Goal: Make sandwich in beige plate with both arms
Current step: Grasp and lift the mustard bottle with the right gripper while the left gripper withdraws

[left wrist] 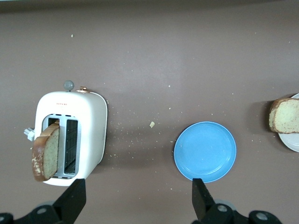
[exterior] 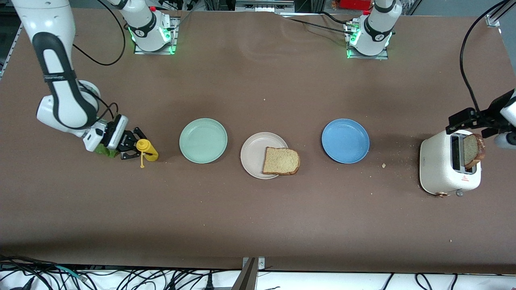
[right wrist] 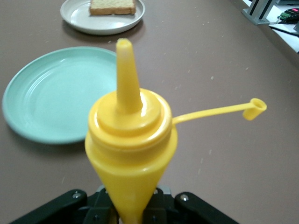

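One bread slice (exterior: 281, 161) is seen lying on the beige plate (exterior: 253, 155), overhanging its rim. A yellow squeeze bottle (exterior: 146, 150) is pinched by the right gripper (exterior: 130, 148) beside the mint plate (exterior: 203, 140). Fingers spread, the left gripper (left wrist: 135, 198) is held above the toaster (exterior: 445, 167), in which a second slice (exterior: 472, 150) stands
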You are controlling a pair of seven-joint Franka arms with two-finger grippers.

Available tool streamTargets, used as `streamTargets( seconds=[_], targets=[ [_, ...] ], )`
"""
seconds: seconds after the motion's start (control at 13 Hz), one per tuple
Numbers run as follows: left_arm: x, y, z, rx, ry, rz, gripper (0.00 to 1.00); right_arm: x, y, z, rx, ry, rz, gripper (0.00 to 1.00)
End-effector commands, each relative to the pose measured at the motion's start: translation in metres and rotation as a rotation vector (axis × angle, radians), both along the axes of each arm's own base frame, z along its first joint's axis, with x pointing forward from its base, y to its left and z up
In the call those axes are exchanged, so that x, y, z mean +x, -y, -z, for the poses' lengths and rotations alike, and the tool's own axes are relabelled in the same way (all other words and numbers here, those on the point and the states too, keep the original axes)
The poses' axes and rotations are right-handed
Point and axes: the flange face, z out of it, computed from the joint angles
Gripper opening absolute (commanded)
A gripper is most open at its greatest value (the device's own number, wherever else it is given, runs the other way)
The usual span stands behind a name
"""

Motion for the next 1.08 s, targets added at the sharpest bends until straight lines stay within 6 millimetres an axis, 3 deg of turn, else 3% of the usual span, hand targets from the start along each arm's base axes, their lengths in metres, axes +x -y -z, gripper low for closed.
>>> streamTargets(
  seconds=[0.0, 0.31, 0.54, 0.69, 1.0],
  targets=[
    [-0.028, -0.004, -0.023, 0.023, 0.029, -0.016, 1.0, 0.013, -0.041, -0.028, -0.049, 0.02, 0.05, 0.0],
    [-0.053, -0.005, -0.034, 0.034, 0.029, -0.008, 1.0, 0.033, -0.102, -0.06, -0.184, 0.008, 0.067, 0.0],
    [-0.066, 0.009, -0.03, 0.076, 0.0, 0.025, 1.0, 0.046, -0.152, -0.091, -0.317, -0.037, 0.102, 0.0],
    [-0.066, 0.006, -0.02, 0.084, -0.022, 0.021, 1.0, 0.044, -0.19, -0.103, -0.396, -0.054, 0.144, 0.0],
    [-0.06, 0.002, -0.013, 0.077, -0.036, 0.021, 1.0, 0.027, -0.258, -0.102, -0.514, -0.079, 0.242, 0.0]
  ],
)
